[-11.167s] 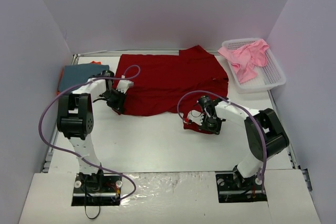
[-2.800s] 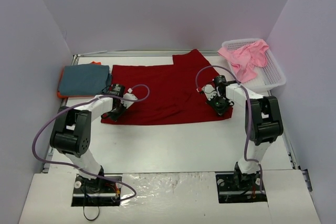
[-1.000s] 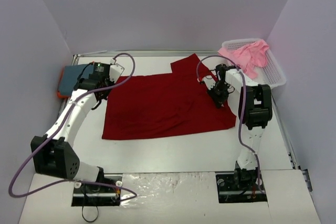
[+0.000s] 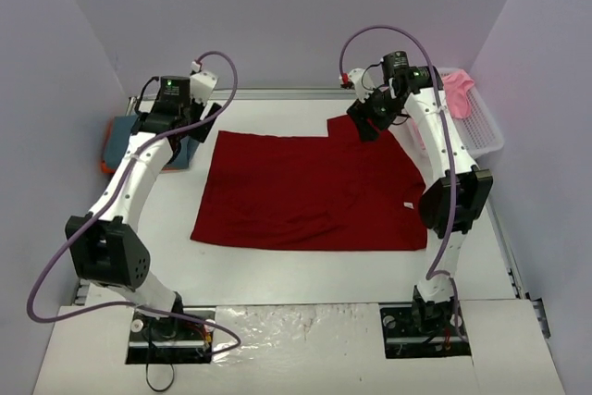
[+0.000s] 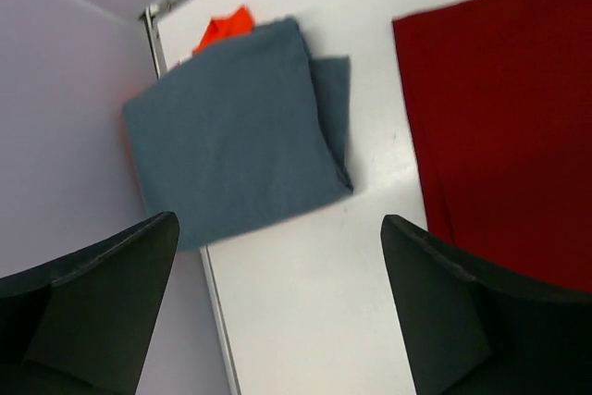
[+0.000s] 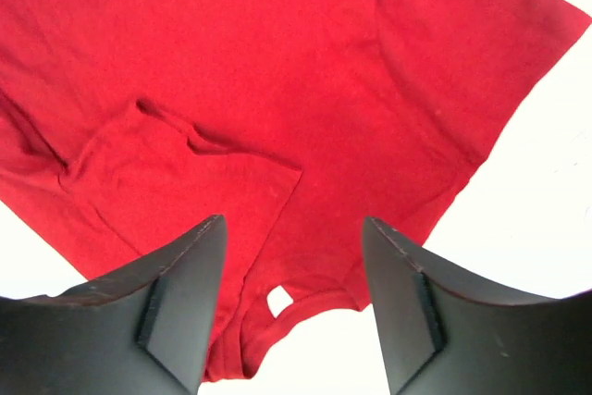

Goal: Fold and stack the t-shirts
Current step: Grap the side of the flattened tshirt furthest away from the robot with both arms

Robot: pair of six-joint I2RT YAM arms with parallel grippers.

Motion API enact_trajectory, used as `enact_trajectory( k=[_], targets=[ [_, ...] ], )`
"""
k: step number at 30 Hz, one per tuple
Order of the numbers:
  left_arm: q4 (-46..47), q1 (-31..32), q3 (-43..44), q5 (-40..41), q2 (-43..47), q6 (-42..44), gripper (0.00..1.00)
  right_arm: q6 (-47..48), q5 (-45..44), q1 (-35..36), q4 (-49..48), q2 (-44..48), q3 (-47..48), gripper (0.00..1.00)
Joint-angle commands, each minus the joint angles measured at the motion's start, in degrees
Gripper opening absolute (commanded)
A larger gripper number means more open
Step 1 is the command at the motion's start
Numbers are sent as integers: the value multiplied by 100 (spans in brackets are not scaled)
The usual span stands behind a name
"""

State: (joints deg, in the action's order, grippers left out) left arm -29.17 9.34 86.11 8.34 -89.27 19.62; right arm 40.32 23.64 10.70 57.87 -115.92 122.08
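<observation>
The dark red t-shirt lies spread flat in the middle of the table, one sleeve at the back right. My left gripper is open and empty, raised over bare table between the red shirt's edge and the folded teal-blue t-shirt. The orange t-shirt peeks out from under the teal one. My right gripper is open and empty, raised above the red shirt's back right sleeve. The light pink t-shirt lies crumpled in the basket.
The white lattice basket stands at the back right corner. The teal and orange stack sits against the left wall, partly hidden by my left arm. Walls close in the table on three sides.
Both grippers have risen off the red shirt's back corners and moved toward the back wall. The shirt now lies flatter and squarer on the table.
</observation>
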Motion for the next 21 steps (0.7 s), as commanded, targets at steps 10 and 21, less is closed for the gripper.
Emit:
enact_trajectory(
  k=[10,21],
  targets=[
    [642,-1495,2675,-5603,-3136,-1881,67,-1219,-501,-138,-1726,-659,-537,56],
    [-450,-1778,6050,-6326,-6039,-2761,61,-1035,-658,-112,-1630,-950,-914,54]
  ],
)
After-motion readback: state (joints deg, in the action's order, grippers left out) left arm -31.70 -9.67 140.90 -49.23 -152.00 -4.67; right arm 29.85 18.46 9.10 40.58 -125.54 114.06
